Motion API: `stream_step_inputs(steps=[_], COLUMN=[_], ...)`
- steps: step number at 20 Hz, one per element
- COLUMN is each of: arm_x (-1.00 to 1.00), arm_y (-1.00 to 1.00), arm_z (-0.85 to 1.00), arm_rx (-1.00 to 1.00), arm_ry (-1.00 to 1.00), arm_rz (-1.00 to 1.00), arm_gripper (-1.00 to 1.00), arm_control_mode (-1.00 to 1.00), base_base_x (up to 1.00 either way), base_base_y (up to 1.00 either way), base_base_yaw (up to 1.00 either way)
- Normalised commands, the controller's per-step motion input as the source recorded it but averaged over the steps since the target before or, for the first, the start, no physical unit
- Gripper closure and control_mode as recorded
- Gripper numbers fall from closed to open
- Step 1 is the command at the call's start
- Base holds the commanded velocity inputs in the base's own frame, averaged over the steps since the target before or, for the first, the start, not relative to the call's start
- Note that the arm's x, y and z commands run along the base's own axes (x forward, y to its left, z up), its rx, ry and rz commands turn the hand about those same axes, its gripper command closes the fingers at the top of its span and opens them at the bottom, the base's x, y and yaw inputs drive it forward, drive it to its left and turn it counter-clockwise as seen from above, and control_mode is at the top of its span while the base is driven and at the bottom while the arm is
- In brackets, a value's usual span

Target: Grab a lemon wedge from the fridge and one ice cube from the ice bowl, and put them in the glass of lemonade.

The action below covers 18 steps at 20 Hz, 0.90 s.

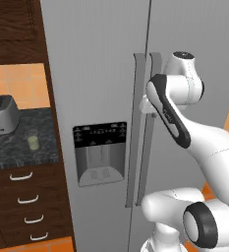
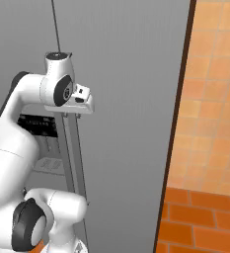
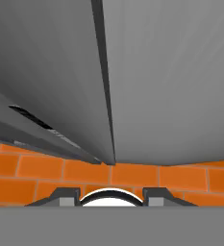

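- The fridge stands shut, both doors flush along the centre seam, so the lemon wedge is sealed behind them and none of the task is done. Getting a door open is the step in hand, in my judgement.
- The gripper sits at the right door's handle, up near its top end. The jaws are spread, but whether the bar is between them, I cannot tell: the hand view shows just the two dark finger tips pointing down the door faces toward the orange floor.
- If the jaws are only beside the bar, a pull would come away empty and the door would stay shut.
- The left door's handle runs just beside the right one. A sideways error could catch the wrong bar, or wedge a finger in the narrow gap between them.
- Pulling straight back rather than along the door's arc could strip the hold off the handle.
- The glass of lemonade stands on the dark tabletop left of the fridge, near the steel toaster. It is well apart from the arm, so it is safe for now; a careless base turn later could threaten it.
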Motion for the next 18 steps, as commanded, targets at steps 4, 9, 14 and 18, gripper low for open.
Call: stream_step_inputs(steps=[4, 9, 14, 18], arm_x=[-0.36, -0.97, -0.73, -0.13], arm_y=[-0.02, -0.09, 0.0, 0.0], arm_z=[-0.02, -0.3, -0.18, 0.0], arm_rx=[0.01, 0.03, 0.0, 0.0], arm_ry=[0.0, -0.01, -0.05, 0.0], arm_rz=[-0.01, -0.03, 0.0, 0.0], arm_gripper=[-1.0, -1.0, -1.0, -1.0], arm_control_mode=[-1.0, -1.0, -1.0, 1.0], base_base_x=[0.0, 0.0, 0.0, -0.36], base_base_y=[0.0, 0.0, 0.0, 0.67], base_base_yaw=[0.0, 0.0, 0.0, 0.0])
